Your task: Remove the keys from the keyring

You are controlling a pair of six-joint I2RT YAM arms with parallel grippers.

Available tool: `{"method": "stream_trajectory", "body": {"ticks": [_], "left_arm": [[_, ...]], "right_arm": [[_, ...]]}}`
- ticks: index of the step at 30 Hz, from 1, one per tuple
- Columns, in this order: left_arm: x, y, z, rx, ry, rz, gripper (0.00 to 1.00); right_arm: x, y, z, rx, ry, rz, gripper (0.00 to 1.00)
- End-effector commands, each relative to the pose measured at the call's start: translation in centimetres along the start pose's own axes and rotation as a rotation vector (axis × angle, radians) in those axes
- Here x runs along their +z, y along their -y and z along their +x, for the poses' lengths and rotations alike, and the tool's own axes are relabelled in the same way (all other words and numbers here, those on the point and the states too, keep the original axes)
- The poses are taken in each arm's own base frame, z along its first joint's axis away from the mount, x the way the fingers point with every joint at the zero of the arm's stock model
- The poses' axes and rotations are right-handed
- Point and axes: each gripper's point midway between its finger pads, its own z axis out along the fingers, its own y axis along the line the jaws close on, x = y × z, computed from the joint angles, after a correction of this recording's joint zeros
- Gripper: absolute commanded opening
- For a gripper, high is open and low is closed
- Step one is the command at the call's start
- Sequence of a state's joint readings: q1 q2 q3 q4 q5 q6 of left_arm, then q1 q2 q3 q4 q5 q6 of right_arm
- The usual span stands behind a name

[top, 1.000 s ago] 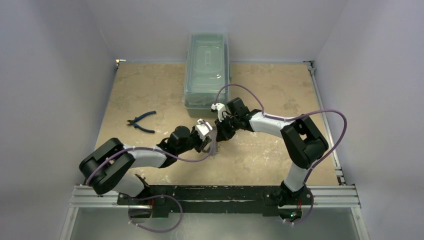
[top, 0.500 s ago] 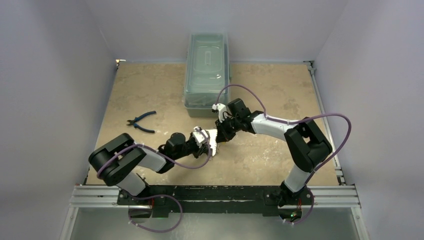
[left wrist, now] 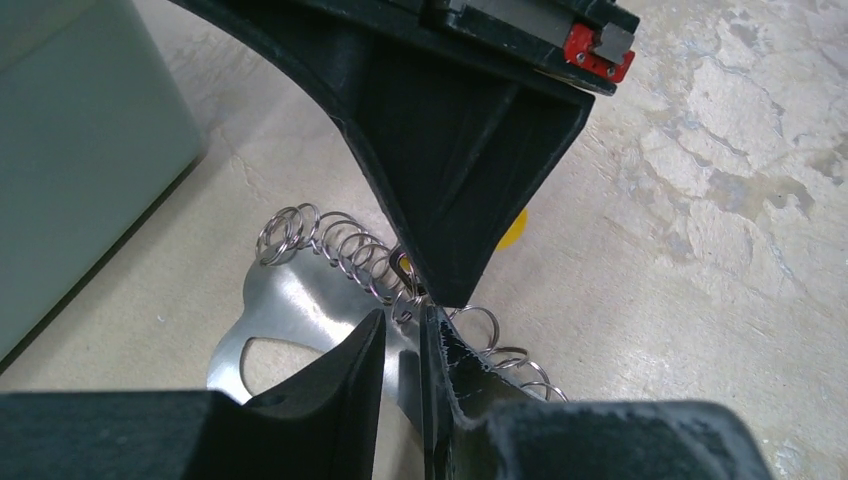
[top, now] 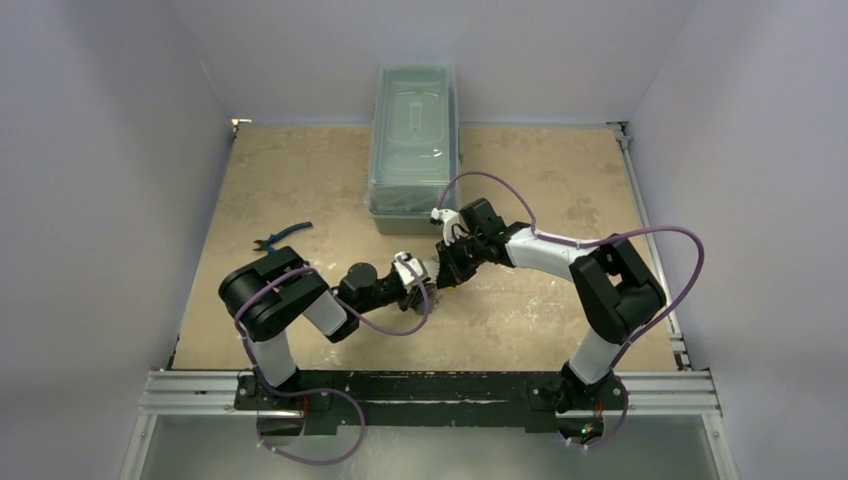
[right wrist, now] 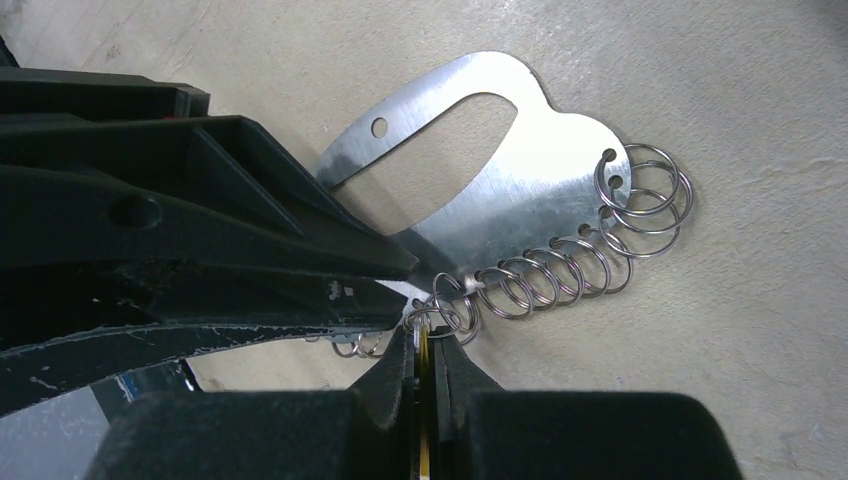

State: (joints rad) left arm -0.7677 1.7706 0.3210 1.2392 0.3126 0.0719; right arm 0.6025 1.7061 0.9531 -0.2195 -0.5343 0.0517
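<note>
I should hold the flat silvery keyring plate [right wrist: 540, 190] steady with my left hand [left wrist: 402, 322], its fingers nearly together on the plate's edge. My right hand [right wrist: 425, 338], clamped on the small yellow-headed key [left wrist: 515, 228], should then twist gently. The plate sits between both hands, over the mottled beige worktop [right wrist: 750, 300]. Its row of small wire rings [right wrist: 560, 270] reaches my right fingertips.

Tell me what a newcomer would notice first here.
The left gripper and right gripper meet tip to tip at the centre. Between them sits a shiny flat keyring edged with a row of wire rings, and the right gripper is shut on a yellow key.
</note>
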Motion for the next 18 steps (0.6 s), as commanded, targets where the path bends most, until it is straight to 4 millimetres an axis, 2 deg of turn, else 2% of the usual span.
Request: {"method": "stream_trajectory", "body": {"ticks": [1, 18], "left_arm": [[0.9, 0.1, -2.0, 0.041, 0.096, 0.036, 0.18], [2.0, 0.1, -0.1, 0.079, 0.090, 0.050, 0.23]], "right_arm": [[-0.5, -0.4, -0.5, 0.001, 0.021, -0.008, 0.00], [-0.8, -0.1, 0.3, -0.009, 0.009, -0.001, 0.00]]}}
